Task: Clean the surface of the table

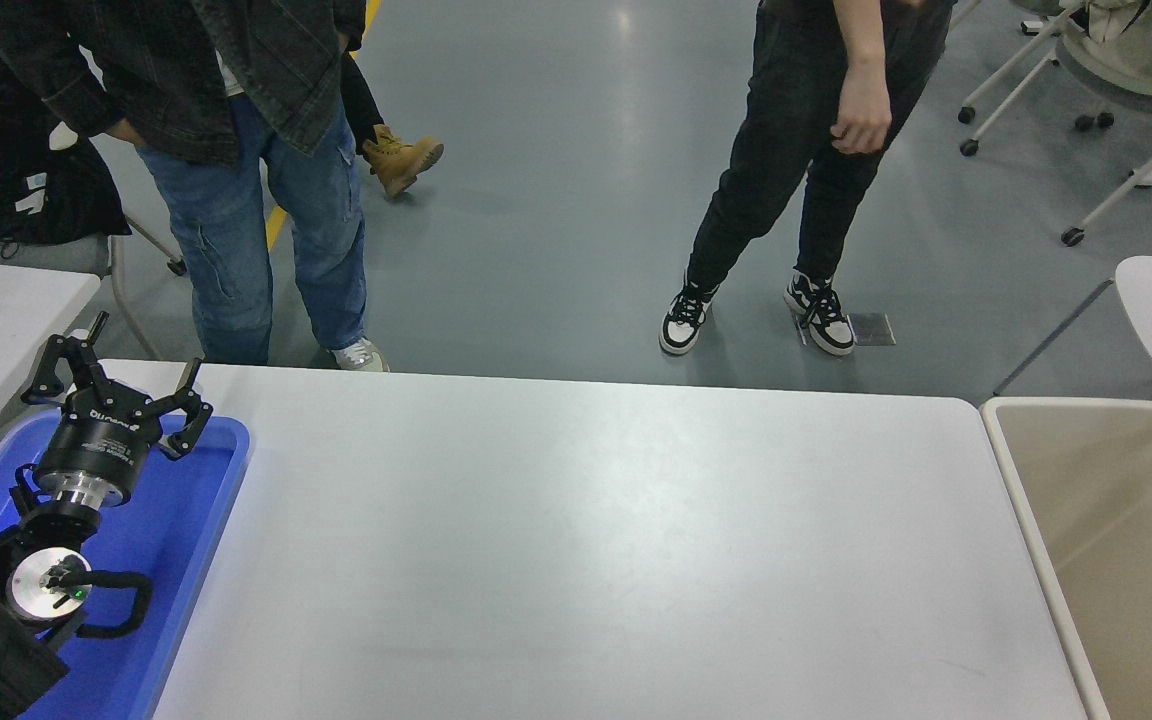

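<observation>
Left pincer [111, 385] spread wide, gripping nothing, parked over the far end of a blue tray [206, 500] that sits on the left end of the bench surface [586, 540]. Right pincer out of view, so no telling its state. Landmark for everything else: the blue tray.

Right of the tray, the glossy white bench top, running as one broad sheet with its long axis left to right across the view, ending just short of a beige bin [1116, 540] at the far right. No loose item visible anywhere on that top; only faint scuffs and ceiling glare.

Beyond the tray, across the bench's far edge, a person in blue jeans [266, 230]; further right of that, a person in black trousers [796, 200], both on the grey floor.

Judging by position alone: surface stretching rightward and away from the left pincer, that arm the only one near it. Task seemingly at or close to finished.
</observation>
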Tool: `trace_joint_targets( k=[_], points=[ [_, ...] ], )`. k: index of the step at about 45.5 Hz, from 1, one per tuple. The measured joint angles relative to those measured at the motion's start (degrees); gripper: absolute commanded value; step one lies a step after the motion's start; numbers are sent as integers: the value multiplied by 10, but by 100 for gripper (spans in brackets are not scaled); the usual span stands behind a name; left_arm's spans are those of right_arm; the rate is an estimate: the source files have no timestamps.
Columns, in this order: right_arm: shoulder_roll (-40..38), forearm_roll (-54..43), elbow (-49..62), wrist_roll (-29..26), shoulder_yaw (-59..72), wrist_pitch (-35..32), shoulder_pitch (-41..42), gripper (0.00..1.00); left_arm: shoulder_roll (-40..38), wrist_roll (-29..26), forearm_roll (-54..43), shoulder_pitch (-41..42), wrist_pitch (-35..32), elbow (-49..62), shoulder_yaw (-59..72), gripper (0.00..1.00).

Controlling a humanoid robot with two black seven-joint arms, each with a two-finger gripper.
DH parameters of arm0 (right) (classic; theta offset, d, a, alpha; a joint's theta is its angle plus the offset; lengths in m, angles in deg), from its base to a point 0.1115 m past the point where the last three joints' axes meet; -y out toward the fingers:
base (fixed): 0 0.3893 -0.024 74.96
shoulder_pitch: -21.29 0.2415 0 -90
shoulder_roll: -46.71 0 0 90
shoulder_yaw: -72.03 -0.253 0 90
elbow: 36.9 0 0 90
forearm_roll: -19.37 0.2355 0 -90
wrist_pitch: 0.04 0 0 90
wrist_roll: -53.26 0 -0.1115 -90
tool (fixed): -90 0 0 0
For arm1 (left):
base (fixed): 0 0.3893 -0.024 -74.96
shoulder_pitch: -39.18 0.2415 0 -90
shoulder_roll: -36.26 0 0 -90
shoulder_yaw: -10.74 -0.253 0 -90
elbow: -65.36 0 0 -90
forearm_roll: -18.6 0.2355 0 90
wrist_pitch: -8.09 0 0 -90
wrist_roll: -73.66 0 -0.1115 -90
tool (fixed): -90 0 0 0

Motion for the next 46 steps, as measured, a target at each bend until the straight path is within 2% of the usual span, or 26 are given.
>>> trace_joint_targets(
  k=[16, 32, 33, 36, 38, 44, 46],
  points=[
    [53, 2, 1, -10, 105, 17, -58, 0, 0, 0, 0, 0, 0, 0, 0, 100],
    [90, 2, 2, -11, 134, 36, -82, 0, 0, 0, 0, 0, 0, 0, 0, 100],
    [90, 2, 2, -11, 134, 37, -82, 6, 0, 0, 0, 0, 0, 0, 0, 100],
    [93, 2, 2, -12, 135, 43, -84, 36, 0, 0, 0, 0, 0, 0, 0, 100],
    [94, 2, 2, -12, 136, 48, -85, 51, 0, 0, 0, 0, 0, 0, 0, 100],
    [97, 2, 1, -12, 136, 74, -90, 75, 0, 0, 0, 0, 0, 0, 0, 100],
    [98, 3, 0, -12, 135, 86, -92, 78, 0, 0, 0, 0, 0, 0, 0, 100]
  ],
)
